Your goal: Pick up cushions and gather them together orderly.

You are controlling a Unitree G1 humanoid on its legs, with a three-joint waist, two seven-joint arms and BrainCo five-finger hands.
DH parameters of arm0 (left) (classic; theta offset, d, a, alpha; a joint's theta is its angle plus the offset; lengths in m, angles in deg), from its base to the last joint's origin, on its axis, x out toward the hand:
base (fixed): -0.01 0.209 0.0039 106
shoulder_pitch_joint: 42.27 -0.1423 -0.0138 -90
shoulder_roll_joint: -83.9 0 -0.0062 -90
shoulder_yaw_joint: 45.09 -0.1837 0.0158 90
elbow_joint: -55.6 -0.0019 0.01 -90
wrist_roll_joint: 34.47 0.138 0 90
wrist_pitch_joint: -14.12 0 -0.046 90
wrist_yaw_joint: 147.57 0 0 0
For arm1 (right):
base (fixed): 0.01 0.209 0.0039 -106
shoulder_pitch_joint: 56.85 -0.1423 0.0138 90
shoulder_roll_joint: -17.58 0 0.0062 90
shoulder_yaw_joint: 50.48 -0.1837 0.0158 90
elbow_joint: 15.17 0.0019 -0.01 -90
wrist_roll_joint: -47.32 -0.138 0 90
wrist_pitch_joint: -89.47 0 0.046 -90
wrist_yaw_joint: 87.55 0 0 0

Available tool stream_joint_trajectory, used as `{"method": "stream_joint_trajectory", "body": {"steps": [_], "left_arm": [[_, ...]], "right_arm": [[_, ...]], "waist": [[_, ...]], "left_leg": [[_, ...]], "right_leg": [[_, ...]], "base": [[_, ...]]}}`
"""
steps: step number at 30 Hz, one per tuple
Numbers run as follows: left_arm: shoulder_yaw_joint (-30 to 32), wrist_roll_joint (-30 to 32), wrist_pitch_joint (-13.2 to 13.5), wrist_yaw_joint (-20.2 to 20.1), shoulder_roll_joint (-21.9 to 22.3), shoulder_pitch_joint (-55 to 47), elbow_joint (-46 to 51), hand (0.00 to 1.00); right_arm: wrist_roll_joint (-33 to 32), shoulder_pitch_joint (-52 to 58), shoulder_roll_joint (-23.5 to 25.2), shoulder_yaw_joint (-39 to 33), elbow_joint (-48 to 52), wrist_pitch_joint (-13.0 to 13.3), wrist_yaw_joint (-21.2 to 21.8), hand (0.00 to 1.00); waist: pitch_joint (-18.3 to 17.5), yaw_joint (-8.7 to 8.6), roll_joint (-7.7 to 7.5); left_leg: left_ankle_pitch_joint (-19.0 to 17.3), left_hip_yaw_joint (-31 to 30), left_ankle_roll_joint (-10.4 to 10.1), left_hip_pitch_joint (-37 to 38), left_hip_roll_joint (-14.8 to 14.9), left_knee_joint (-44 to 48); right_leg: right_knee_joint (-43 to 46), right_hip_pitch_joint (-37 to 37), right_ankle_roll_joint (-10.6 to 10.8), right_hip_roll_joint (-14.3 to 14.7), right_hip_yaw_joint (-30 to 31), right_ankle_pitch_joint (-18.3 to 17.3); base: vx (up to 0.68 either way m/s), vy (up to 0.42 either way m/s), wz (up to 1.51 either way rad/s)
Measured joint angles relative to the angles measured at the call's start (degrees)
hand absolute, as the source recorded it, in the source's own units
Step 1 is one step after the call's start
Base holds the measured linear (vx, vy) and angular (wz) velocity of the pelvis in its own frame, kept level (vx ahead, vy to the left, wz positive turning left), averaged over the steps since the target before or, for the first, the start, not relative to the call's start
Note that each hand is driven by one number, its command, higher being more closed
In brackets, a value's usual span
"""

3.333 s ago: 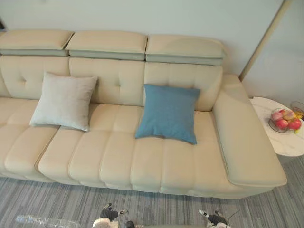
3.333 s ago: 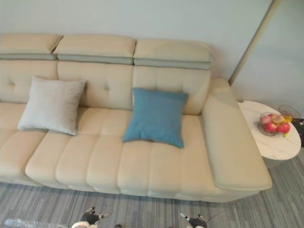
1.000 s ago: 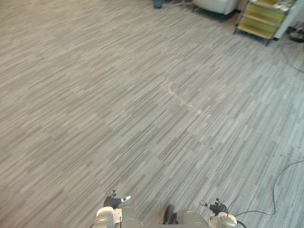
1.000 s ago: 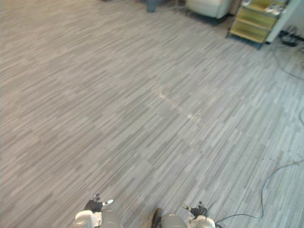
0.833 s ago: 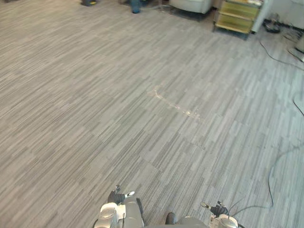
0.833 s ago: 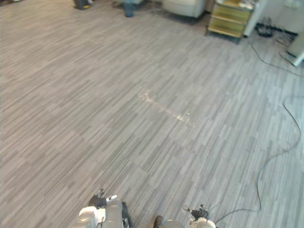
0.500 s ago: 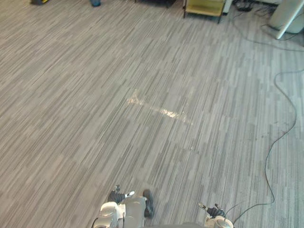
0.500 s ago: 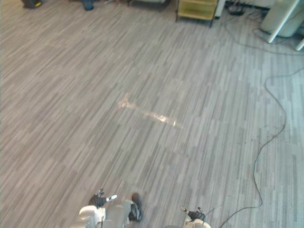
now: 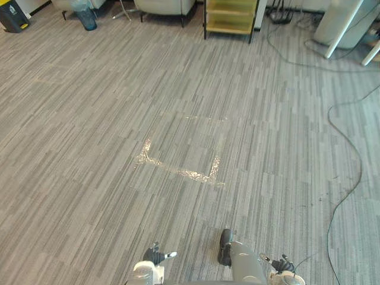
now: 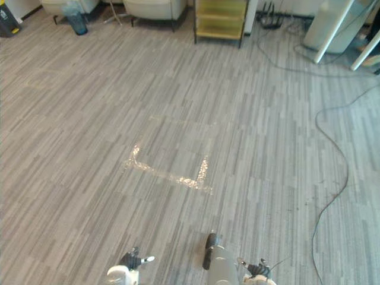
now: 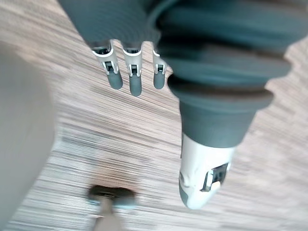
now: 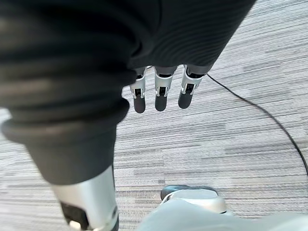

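My left hand [image 9: 155, 255] hangs low at the near edge of the eye views, above grey carpet. In its wrist view the fingers [image 11: 136, 79] point down at a slant to the floor and hold nothing, with the thumb [image 11: 202, 178] apart from them. My right hand [image 9: 284, 263] hangs the same way on the other side. Its fingers [image 12: 162, 91] are straight and empty over the carpet.
Grey striped carpet stretches ahead, with a pale tape outline [image 9: 178, 172] on it. At the far end stand a yellow shelf unit [image 9: 230, 15], pale chairs [image 9: 163, 6], a blue bin [image 9: 85, 15] and a black bin [image 9: 12, 15]. White table legs [image 9: 344, 27] and loose cables [image 9: 285, 35] are at the far right.
The camera has swung from the sofa with a grey and a blue cushion to open floor and keeps shifting; the tape mark and far furniture have come into view. Both hands still hang low.
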Motion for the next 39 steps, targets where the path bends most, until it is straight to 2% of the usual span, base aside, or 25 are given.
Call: {"method": "stream_joint_trajectory", "body": {"steps": [2,4,6,7,9,10,11,12,14,16,17,18,19,21,23,24,26,27,28,30,33,34,35,37,39], "left_arm": [[-0.34,-0.49,0.24,-0.06,-0.49,-0.5,2.81,0.0],[-0.91,-0.96,0.46,-0.12,-0.28,-0.62,5.01,0.0],[-1.0,-0.99,1.07,-0.13,-0.13,-0.37,5.92,0.0],[-1.13,-0.96,1.19,-0.12,-0.08,-0.2,5.82,0.0],[-1.57,-0.96,1.27,-0.12,-0.18,-0.35,5.81,0.0],[-2.17,-0.98,1.26,-0.11,-0.63,-0.18,5.66,0.0],[-2.31,-0.96,1.28,-0.11,-0.89,-0.13,5.61,0.0],[-2.81,-0.95,1.23,-0.1,-1.57,0.1,5.14,0.0],[-3.07,-0.91,1.24,-0.31,-2.51,0.83,4.23,0.0],[-3.24,-0.98,1.16,-0.33,-3.13,1.03,3.48,0.0],[-3.68,-0.99,1.07,-0.39,-3.27,1.0,2.92,0.0],[-4.72,-0.99,0.86,-0.42,-3.79,1.05,1.93,0.0],[-5.78,-0.98,0.41,-0.42,-4.37,0.98,1.5,0.0],[-6.1,-1.01,0.05,-0.43,-3.89,0.9,1.69,0.0],[-6.28,-1.27,0.12,-0.46,-3.29,0.92,1.73,0.0],[-6.28,-1.69,0.18,-0.5,-3.34,0.89,1.92,0.0],[-6.99,-1.71,0.22,-0.65,-3.63,0.97,1.96,0.0],[-7.59,-1.62,0.23,-1.04,-3.92,1.04,1.86,0.0],[-7.45,-1.58,0.09,-1.14,-2.88,1.01,0.47,0.0],[-8.2,-1.0,0.16,-1.57,-2.39,0.41,-0.38,0.0],[-8.0,-0.53,0.21,-1.61,-1.75,0.59,-0.84,0.0],[-7.12,-0.21,0.17,-1.71,-1.27,0.87,-0.84,0.0],[-6.91,-0.35,0.18,-1.75,-0.9,0.78,-0.15,0.0],[-6.83,-0.81,0.28,-2.55,-1.19,0.81,2.02,0.0],[-7.14,-1.11,0.28,-2.49,-1.21,1.0,2.15,0.0]], "right_arm": [[-0.39,0.16,0.57,1.79,0.47,0.3,0.1,0.0],[-1.76,0.24,1.79,2.44,2.39,0.51,0.1,0.0],[-2.55,-1.18,1.96,3.18,2.15,0.55,0.17,0.0],[-2.5,-1.47,2.08,3.14,1.86,0.55,0.19,0.0],[-2.41,-1.67,2.06,3.13,1.66,0.55,0.19,0.0],[-2.02,-2.09,1.94,3.22,1.04,0.55,0.11,0.0],[-1.99,-2.05,2.0,3.3,0.7,0.56,0.11,0.0],[-1.96,-2.36,2.48,3.33,-0.44,0.54,0.1,0.0],[-1.85,-2.27,2.9,3.23,-0.43,0.57,0.22,0.0],[-1.48,-1.62,2.98,3.04,-1.9,0.56,0.2,0.0],[-1.32,-1.3,2.82,3.04,-2.29,0.52,0.23,0.0],[-0.99,-0.92,3.25,3.17,-2.23,0.55,0.35,0.0],[-0.86,-0.94,3.58,2.94,-1.77,0.6,0.46,0.0],[-0.13,-0.66,2.88,3.25,0.48,0.91,0.9,0.0],[-0.08,-0.67,1.99,3.36,2.11,1.52,1.12,0.0],[-0.09,-0.97,1.84,3.36,2.23,1.66,1.26,0.0],[-0.11,-0.87,1.84,3.36,2.09,1.66,1.37,0.0],[-0.11,-0.48,1.88,3.36,1.69,1.51,1.41,0.0],[-0.18,-0.92,1.39,3.14,0.53,1.38,1.55,0.0],[-0.08,-1.05,0.82,1.39,-0.1,1.22,1.39,0.0],[-0.17,0.44,0.91,-0.13,-0.15,1.0,1.53,0.0],[-0.26,1.04,1.07,-0.41,-0.01,0.9,1.44,0.0],[-0.49,1.47,1.05,-0.19,0.18,0.9,1.31,0.0],[-2.25,1.95,1.13,0.33,0.36,0.94,1.27,0.0],[-3.11,1.64,1.92,0.49,1.62,0.95,1.21,0.0]], "waist": [[0.45,0.91,-1.3],[0.37,1.33,-1.95],[0.41,2.51,-1.97],[0.42,3.04,-1.99],[0.32,3.52,-1.83],[0.13,4.65,-1.55],[0.11,4.94,-1.93],[-0.47,5.05,-3.49],[-1.48,4.05,-5.48],[-1.91,4.03,-6.28],[-1.96,3.41,-6.04],[-1.79,2.28,-6.62],[-1.72,1.62,-7.57],[-0.85,1.38,-6.66],[0.13,1.04,-4.63],[-0.02,0.71,-4.66],[-0.29,-0.57,-5.38],[-0.36,-1.07,-7.02],[-0.03,-0.53,-5.05],[-0.36,-0.64,-4.12],[-1.38,-0.98,-2.15],[-0.94,-1.17,-1.64],[-0.54,-0.85,-1.74],[-0.27,-0.02,-2.01],[0.1,0.05,-2.74]], "left_leg": [[-2.38,2.59,0.6,-5.24,0.16,9.45],[-4.3,7.64,1.57,-10.98,-0.34,6.79],[-5.94,13.31,1.87,-15.85,-3.47,-8.21],[-4.78,13.93,0.79,-16.44,-7.53,-21.92],[-0.29,13.7,-0.81,-16.17,-11.07,-36.22],[7.68,13.54,1.72,-17.21,-12.82,-43.34],[9.26,13.51,2.97,-17.12,-13.01,-43.13],[10.97,13.97,7.66,-16.66,-14.51,-43.21],[6.75,13.36,11.07,-17.57,-15.88,-37.98],[1.75,13.06,11.05,-15.95,-16.03,-33.53],[-1.69,11.31,10.04,-13.12,-16.09,-34.03],[-3.27,9.3,9.14,-10.35,-17.01,-35.06],[-4.08,8.21,9.19,-7.33,-18.13,-36.33],[-5.23,6.48,8.87,1.31,-18.32,-40.16],[-5.22,5.15,8.87,8.94,-16.83,-44.65],[-5.33,4.22,8.68,10.84,-16.26,-45.83],[-7.67,2.8,4.93,13.01,-15.51,-47.44],[-9.9,2.37,1.62,15.4,-15.71,-49.17],[-10.46,1.49,0.96,17.88,-14.14,-50.31],[-7.52,0.4,2.5,18.19,-13.36,-49.16],[-8.7,-0.59,-0.15,13.76,-9.52,-35.07],[-6.43,-0.75,-2.57,8.07,-6.74,-21.0],[-3.53,-0.59,-3.14,3.06,-4.25,-9.57],[-6.31,2.9,-1.08,-3.83,-0.64,2.84],[-8.92,7.2,0.3,-7.25,-0.96,-2.01]], "right_leg": [[-2.6,7.47,-0.98,0.74,0.51,-2.78],[-7.58,12.88,-0.41,1.25,1.02,-3.39],[-12.52,17.81,1.59,1.29,2.26,-3.03],[-14.82,20.58,2.38,0.86,2.77,-3.37],[-17.39,23.24,3.46,0.71,3.37,-3.93],[-20.1,26.87,5.65,1.33,4.72,-5.18],[-20.34,27.45,5.98,1.04,5.21,-5.37],[-20.56,28.21,6.52,-0.26,5.85,-5.67],[-14.86,26.45,9.27,-3.06,6.71,-4.03],[0.99,21.75,13.57,-4.05,7.88,-1.18],[12.97,17.33,16.87,-4.48,8.64,4.24],[25.34,12.4,17.91,-5.74,9.54,7.71],[34.07,8.23,16.09,-7.44,9.63,5.69],[40.2,2.04,9.95,-9.02,7.69,0.13],[32.49,-1.82,7.26,-8.49,4.62,-4.21],[23.71,-4.12,7.53,-7.99,3.87,-4.55],[4.78,-6.28,8.25,-7.11,4.93,0.33],[-3.97,-6.49,8.61,-6.86,6.73,8.91],[-2.91,-5.65,6.07,-5.19,6.48,10.43],[3.56,-6.44,5.24,-4.99,6.66,4.68],[5.9,-3.78,3.66,-3.93,3.65,-1.3],[3.75,-0.07,3.41,-2.86,2.59,-2.35],[2.08,3.27,2.73,-2.01,1.6,-3.07],[-0.85,9.32,1.85,-1.13,0.86,-4.14],[-3.41,13.5,2.19,-1.88,0.87,-3.93]], "base": [[0.53,-0.223,-0.16],[0.43,-0.158,-0.09],[0.62,-0.109,-0.27],[0.45,-0.04,-0.25],[0.56,0.035,-0.29],[0.65,0.066,-0.46],[0.67,0.084,-0.43],[0.55,0.051,0.07],[0.81,0.115,0.34],[0.66,0.134,0.42],[0.64,0.099,0.67],[0.62,0.057,0.76],[0.61,-0.034,0.8],[0.58,-0.092,0.52],[0.53,-0.152,0.51],[0.59,-0.283,0.69],[0.49,-0.331,0.91],[0.53,-0.39,0.62],[0.63,-0.421,0.14],[0.52,-0.336,0.05],[0.37,-0.24,0.33],[0.39,-0.226,0.49],[0.46,-0.206,0.4],[0.39,-0.083,0.04],[0.39,-0.003,-0.11]]}}
